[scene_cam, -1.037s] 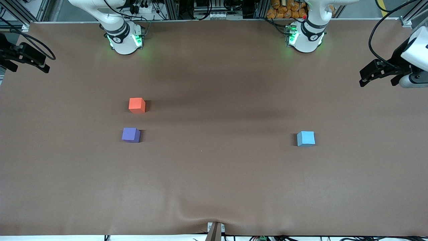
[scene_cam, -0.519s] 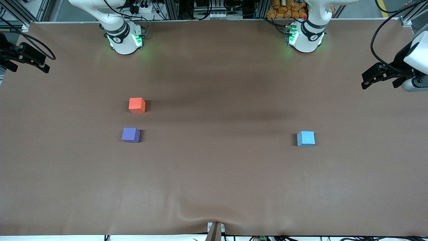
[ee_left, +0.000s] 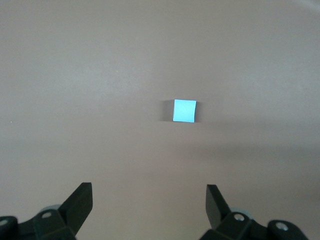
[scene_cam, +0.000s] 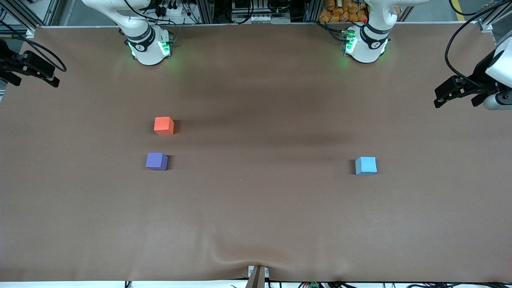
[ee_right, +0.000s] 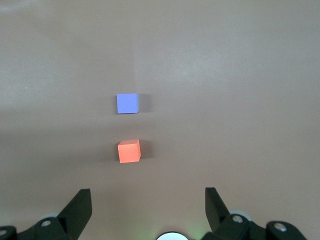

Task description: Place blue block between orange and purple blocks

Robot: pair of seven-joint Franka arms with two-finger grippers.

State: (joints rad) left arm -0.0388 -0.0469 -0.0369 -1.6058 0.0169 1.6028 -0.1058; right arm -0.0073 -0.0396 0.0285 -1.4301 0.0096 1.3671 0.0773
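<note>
The blue block [scene_cam: 366,165] sits alone on the brown table toward the left arm's end; it also shows in the left wrist view [ee_left: 184,110]. The orange block [scene_cam: 163,125] and the purple block [scene_cam: 156,161] sit toward the right arm's end with a small gap between them, the orange one farther from the front camera. Both show in the right wrist view, purple [ee_right: 127,103] and orange [ee_right: 129,151]. My left gripper [scene_cam: 438,98] [ee_left: 149,200] is open and empty, raised over the table's edge at its own end. My right gripper [scene_cam: 54,76] [ee_right: 148,202] is open and empty, waiting over the table's edge at its own end.
The brown table cover [scene_cam: 256,208] has a wrinkle at its edge nearest the front camera. The two arm bases [scene_cam: 149,46] [scene_cam: 366,44] stand along the table's edge farthest from the front camera.
My left gripper has drifted slightly outward toward its end of the table. The blocks and the right arm have not moved.
</note>
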